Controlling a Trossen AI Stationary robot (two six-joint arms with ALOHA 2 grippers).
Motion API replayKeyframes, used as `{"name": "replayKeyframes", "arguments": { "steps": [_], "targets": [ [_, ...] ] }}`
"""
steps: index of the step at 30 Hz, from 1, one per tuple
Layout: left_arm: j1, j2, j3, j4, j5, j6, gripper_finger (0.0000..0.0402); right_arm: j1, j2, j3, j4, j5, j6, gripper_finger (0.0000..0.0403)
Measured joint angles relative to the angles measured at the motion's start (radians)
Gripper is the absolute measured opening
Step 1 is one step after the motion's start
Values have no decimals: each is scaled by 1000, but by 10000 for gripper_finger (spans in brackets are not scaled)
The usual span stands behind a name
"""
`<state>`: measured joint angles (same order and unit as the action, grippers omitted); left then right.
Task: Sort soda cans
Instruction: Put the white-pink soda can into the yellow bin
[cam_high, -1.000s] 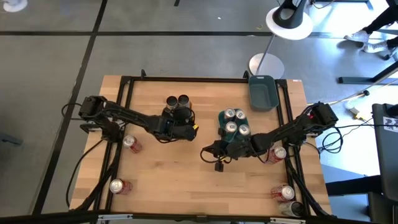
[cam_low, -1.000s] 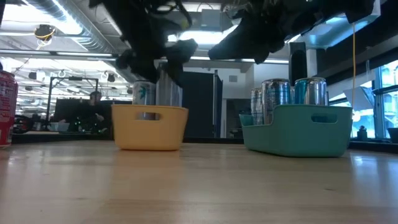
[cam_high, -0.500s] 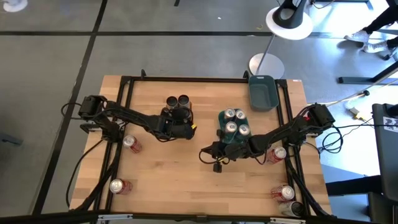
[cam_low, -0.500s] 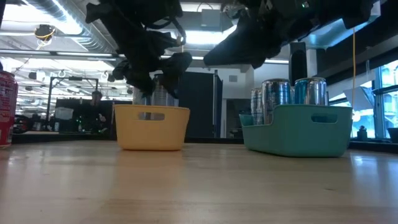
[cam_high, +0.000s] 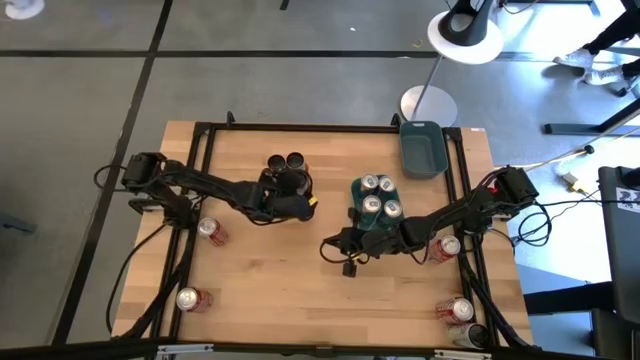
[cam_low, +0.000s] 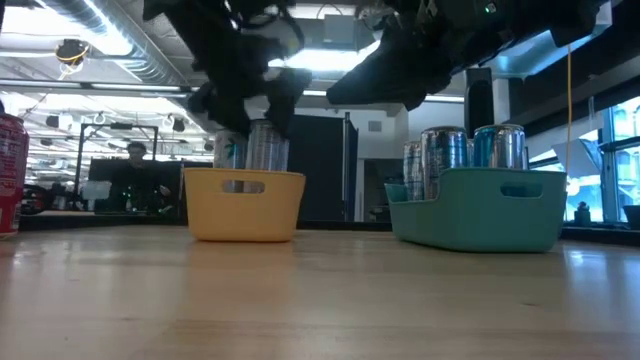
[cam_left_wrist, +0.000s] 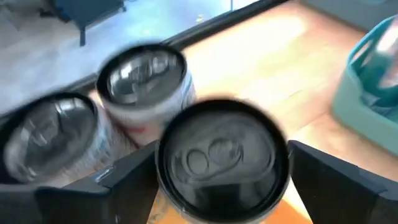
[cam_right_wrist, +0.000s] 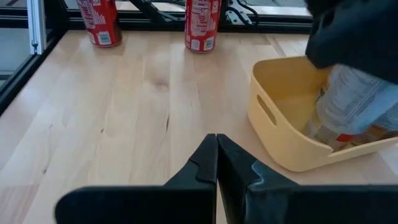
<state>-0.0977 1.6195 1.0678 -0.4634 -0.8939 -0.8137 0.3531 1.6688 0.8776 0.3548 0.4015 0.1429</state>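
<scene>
My left gripper (cam_high: 288, 186) (cam_left_wrist: 222, 158) is over the yellow tray (cam_low: 243, 205) (cam_right_wrist: 280, 124), shut on a grey soda can (cam_left_wrist: 217, 155) (cam_right_wrist: 351, 99). Two more grey cans (cam_high: 274, 162) (cam_high: 296, 160) stand in that tray beyond it. Several silver-teal cans (cam_high: 376, 195) stand in the teal tray (cam_low: 478, 210). Red cans stand on the table at the left (cam_high: 208, 230) (cam_high: 188, 298) and at the right (cam_high: 448, 245) (cam_high: 458, 310). My right gripper (cam_high: 326, 247) (cam_right_wrist: 216, 142) hovers shut, near the teal tray's near-left corner. My left gripper pinches the grey can between its two fingers (cam_left_wrist: 134, 177), one on each side of the upper wall just under the rim (cam_left_wrist: 166, 177). The fingers come slanting down from the left. The can is tilted, with its lower end (cam_right_wrist: 348, 134) inside the yellow tray.
A dark tray (cam_high: 422, 148) lies at the table's far right corner. A black frame (cam_high: 200, 180) runs round the table. Bare wood (cam_high: 270, 280) shows between the trays and the near edge. Beyond the table stand a lamp base and a person's legs.
My left gripper has hardly moved. My right arm has kept still.
</scene>
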Motion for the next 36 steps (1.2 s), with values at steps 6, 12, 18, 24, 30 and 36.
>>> {"name": "replayKeyframes", "arguments": {
  "steps": [6,12,18,24,30,36],
  "targets": [
    [-23,-102,25,-2,4,143,326,0,-12,1,18,8,-50,5],
    [-79,-261,28,5,4,291,327,0,-84,1,-7,7,-90,5],
    [-130,-375,28,7,-3,391,327,-2,-146,1,8,14,-135,5],
    [-151,-404,28,4,-4,487,327,11,-252,74,-205,61,-258,14],
    [-150,-403,28,2,-3,560,327,84,-363,354,-869,32,-23,111],
    [-123,-402,28,2,-3,624,327,180,-343,670,-1363,25,260,259]
  ]
}}
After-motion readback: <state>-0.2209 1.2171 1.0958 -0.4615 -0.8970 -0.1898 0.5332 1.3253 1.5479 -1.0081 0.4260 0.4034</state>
